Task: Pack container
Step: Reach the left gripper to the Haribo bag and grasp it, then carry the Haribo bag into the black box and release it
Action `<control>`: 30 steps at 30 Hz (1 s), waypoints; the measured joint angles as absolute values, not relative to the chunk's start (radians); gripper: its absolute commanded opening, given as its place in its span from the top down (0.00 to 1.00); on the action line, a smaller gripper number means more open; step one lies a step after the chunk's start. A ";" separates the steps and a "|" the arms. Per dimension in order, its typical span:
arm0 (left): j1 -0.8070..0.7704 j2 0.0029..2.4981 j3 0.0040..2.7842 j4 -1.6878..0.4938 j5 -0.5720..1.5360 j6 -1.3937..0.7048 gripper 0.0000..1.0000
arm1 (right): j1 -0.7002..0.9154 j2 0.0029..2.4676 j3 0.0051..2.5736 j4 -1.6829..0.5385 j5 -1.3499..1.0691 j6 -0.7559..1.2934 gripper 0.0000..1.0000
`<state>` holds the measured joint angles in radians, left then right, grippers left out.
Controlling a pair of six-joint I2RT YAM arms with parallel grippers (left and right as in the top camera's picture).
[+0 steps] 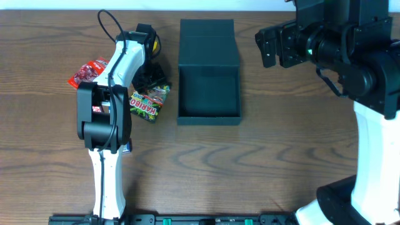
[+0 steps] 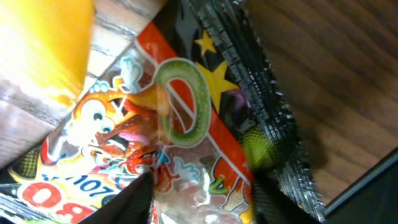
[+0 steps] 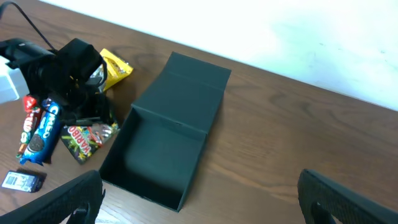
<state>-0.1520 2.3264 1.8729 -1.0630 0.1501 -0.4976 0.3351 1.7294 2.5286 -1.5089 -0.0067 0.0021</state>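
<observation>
Container [image 1: 209, 87] lies open on the table [image 1: 281, 156] in the overhead view, with the left gripper [image 1: 149, 81] low over a Haribo packet [image 1: 150, 105] just beside it. Left wrist: dark fingers [image 2: 134, 202] flank the packet, perhaps pinching it; I cannot tell. Right wrist: the right gripper [image 3: 200, 198] is spread wide and empty.

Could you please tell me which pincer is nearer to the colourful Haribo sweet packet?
Left. The left pincer is directly over the colourful glossy Haribo sweet packet; the right pincer hangs far off, beyond the dark square cardboard box.
</observation>
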 measured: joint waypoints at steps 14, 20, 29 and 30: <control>-0.152 2.328 1.887 -1.143 0.142 -0.455 0.94 | 0.335 1.729 2.529 -1.509 -0.007 0.002 0.01; -0.152 2.358 1.994 -1.292 0.089 -0.392 0.94 | 0.335 1.729 2.529 -1.505 0.015 0.002 0.01; -0.220 2.271 2.217 -1.333 -0.002 -0.146 0.94 | 0.335 1.729 2.529 -1.499 0.073 -0.002 0.01; -0.249 2.241 2.221 -1.326 -0.007 -0.071 0.94 | 0.335 1.729 2.529 -1.498 0.084 -0.005 0.01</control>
<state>-0.2489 2.2406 2.2211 -1.3262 -0.0074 -0.0708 0.3351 1.7294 2.5286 -1.4982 0.0845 -0.0051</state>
